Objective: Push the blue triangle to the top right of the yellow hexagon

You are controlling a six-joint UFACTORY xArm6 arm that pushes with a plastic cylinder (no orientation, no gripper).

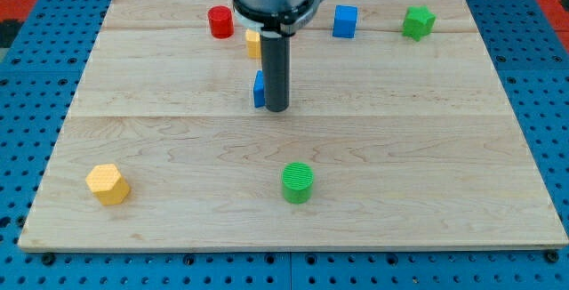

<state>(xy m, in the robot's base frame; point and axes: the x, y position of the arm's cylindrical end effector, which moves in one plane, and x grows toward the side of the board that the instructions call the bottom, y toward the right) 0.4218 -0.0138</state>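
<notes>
Our tip (276, 108) rests just past the counter's (427, 192) middle toward the far edge, touching the right side of the blue triangle (259, 90), which the rod half hides. We have no claw, so nothing is grasped. The yellow hexagon (108, 183) sits near the counter's bottom-left corner, so the triangle must travel down-left, and we judge our tip suits a leftward shove.

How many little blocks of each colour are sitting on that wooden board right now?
Yellow: 2, the yellow hexagon and a yellow block partly hidden behind the rod.
Blue: 2, the blue cube and the blue triangle, just left of my tip.
Green: 2, the green cylinder and a green block.
Red: 1, the red cylinder.
Total: 7
</notes>
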